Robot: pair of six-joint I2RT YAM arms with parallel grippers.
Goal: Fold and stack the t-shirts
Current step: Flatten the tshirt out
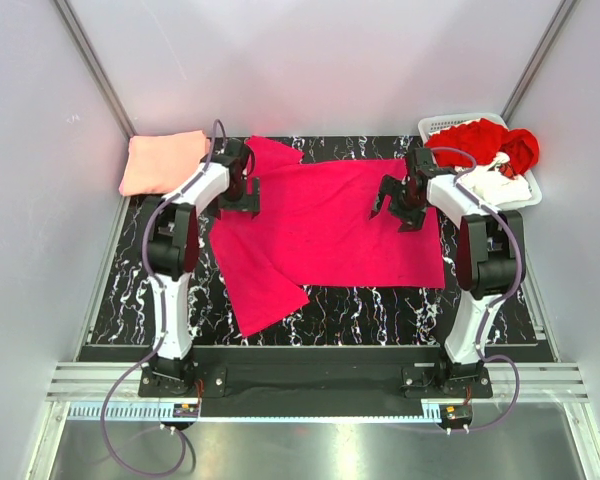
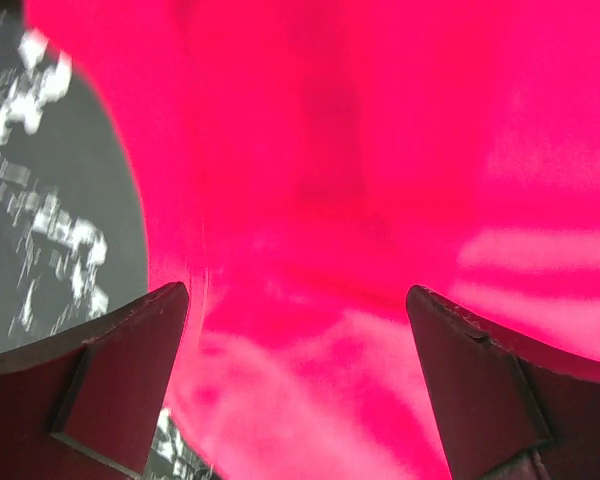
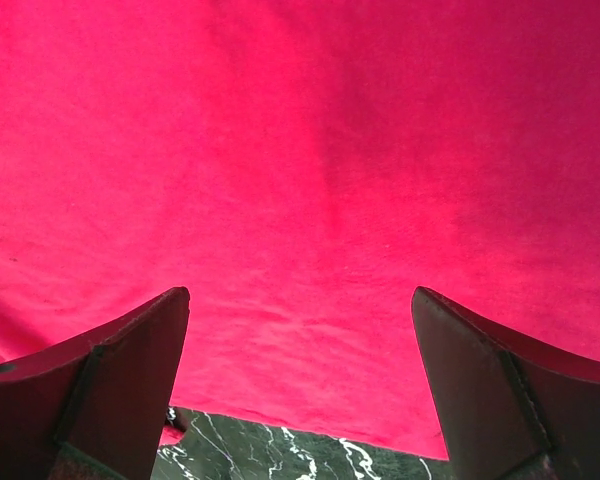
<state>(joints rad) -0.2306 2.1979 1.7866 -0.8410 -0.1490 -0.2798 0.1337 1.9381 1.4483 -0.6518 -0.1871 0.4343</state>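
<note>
right fingers [image 3: 100,390] apart | magenta t-shirt [image 3: 310,170] below | marbled tabletop [image 3: 280,445]

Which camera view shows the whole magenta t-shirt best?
The top external view: the magenta t-shirt lies spread on the table, nearly its whole outline visible. The left wrist view shows only a blurred patch at one edge; the right wrist view shows a flat patch and one edge.

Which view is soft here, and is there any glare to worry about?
Left wrist: smeared, the magenta t-shirt and marble tabletop both blurred. Right wrist: sharp, cloth texture and marble veins crisp. Top external: sharp, evenly lit; only a mild sheen on the metal panel at the near edge.
</note>
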